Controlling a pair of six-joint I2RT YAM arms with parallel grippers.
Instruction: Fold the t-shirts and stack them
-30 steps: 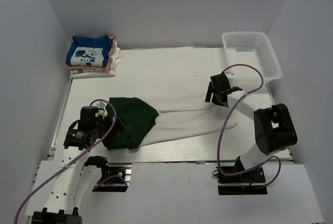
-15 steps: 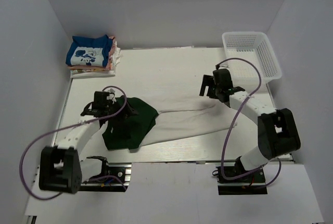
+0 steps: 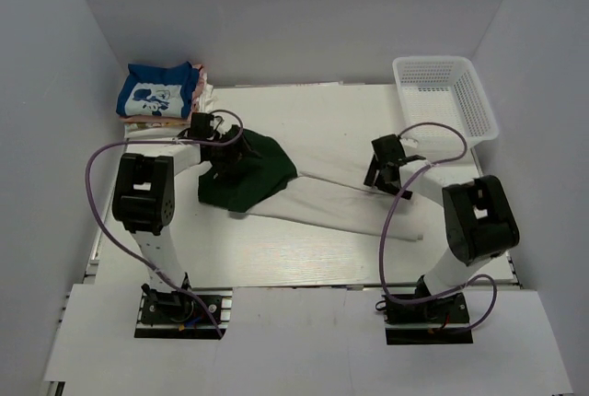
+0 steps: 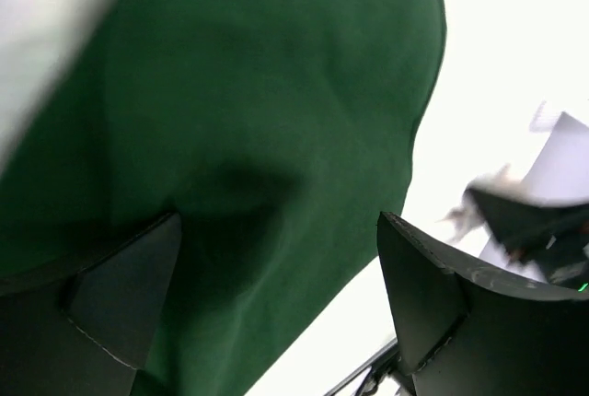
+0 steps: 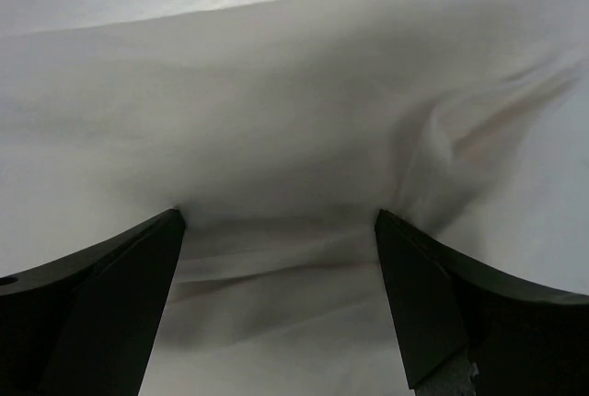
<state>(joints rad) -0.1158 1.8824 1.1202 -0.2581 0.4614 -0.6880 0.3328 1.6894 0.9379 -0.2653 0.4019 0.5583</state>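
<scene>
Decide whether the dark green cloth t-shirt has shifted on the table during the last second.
Yes. The dark green cloth t-shirt has moved rearward and slightly right, ending much closer to the folded blue printed t-shirt at back left.

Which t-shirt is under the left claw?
The dark green t-shirt, bunched mid-table; the cream t-shirt lies spread under the right claw, and the blue t-shirt tops the stack in the far-left corner.

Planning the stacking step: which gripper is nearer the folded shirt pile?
Left. The left gripper is just front-right of the pile, at the green shirt; the right gripper is far across the table.
</scene>
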